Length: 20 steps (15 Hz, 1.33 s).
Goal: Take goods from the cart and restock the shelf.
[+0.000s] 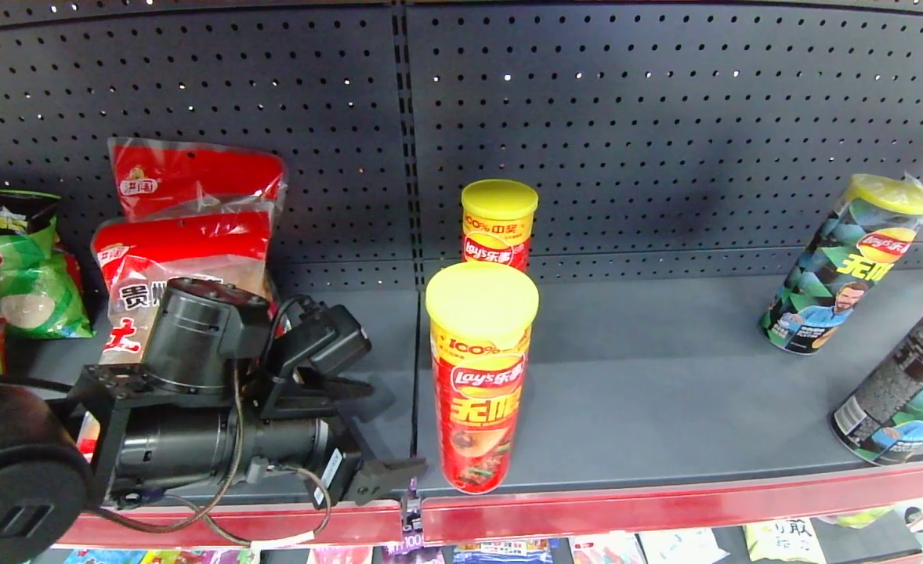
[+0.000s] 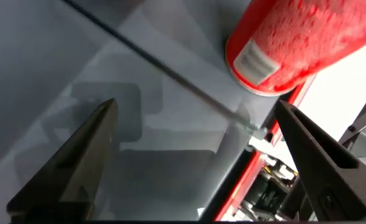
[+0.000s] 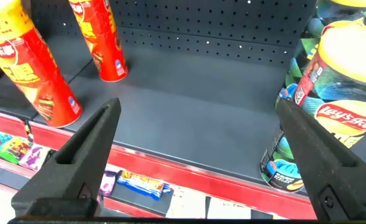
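A red chip can with a yellow lid (image 1: 481, 376) stands upright near the front edge of the grey shelf (image 1: 665, 376). A second red can (image 1: 499, 223) stands behind it by the pegboard. My left gripper (image 1: 379, 431) is open just left of the front can, level with its lower half, with nothing between its fingers. In the left wrist view the open left gripper (image 2: 195, 155) hangs over the shelf with the can's base (image 2: 276, 56) ahead. My right gripper (image 3: 195, 162) is open in front of the shelf, a dark green-patterned can (image 3: 332, 112) by one finger.
Two dark patterned cans (image 1: 845, 266) (image 1: 900, 384) stand at the shelf's right end. Red snack bags (image 1: 187, 235) and green bags (image 1: 15, 274) fill the left end. A red rail (image 1: 665, 501) edges the shelf front, with more packets below. Bare shelf lies between the red and dark cans.
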{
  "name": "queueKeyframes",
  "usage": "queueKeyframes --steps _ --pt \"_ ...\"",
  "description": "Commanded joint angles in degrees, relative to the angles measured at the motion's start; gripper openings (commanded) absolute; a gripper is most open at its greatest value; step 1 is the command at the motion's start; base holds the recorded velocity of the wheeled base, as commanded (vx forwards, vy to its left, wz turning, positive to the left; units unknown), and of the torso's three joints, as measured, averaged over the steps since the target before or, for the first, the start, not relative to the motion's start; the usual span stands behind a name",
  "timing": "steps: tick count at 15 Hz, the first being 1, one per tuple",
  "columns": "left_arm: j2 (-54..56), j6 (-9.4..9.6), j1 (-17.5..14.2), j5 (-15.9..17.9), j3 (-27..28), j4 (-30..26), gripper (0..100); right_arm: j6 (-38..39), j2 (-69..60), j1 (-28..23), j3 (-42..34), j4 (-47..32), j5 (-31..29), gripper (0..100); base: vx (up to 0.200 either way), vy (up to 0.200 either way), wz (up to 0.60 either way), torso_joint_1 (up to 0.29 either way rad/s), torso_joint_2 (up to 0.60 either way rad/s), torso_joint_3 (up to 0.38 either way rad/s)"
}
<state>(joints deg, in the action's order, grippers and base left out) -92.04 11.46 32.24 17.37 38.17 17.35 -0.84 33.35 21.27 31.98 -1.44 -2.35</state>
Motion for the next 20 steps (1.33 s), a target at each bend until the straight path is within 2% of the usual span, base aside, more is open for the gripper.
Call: queueKeyframes --steps 1,6,20 --pt "-1.7 0.05 0.5 0.0 1.0 0.1 100 0.1 0.0 0.0 0.0 0.0 0.0 100 0.000 0.000 0.00 0.000 0.00 0.000" --pt "-4.8 0.05 1.2 -0.1 4.2 0.1 100 0.1 -0.3 -0.1 0.0 0.0 -0.2 100 0.000 0.000 0.00 0.000 0.00 0.000" --pt "-7.4 0.05 1.2 -0.1 6.6 0.2 100 0.1 -0.1 0.0 -0.2 0.0 -0.1 100 0.000 0.000 0.00 0.000 0.00 0.000"
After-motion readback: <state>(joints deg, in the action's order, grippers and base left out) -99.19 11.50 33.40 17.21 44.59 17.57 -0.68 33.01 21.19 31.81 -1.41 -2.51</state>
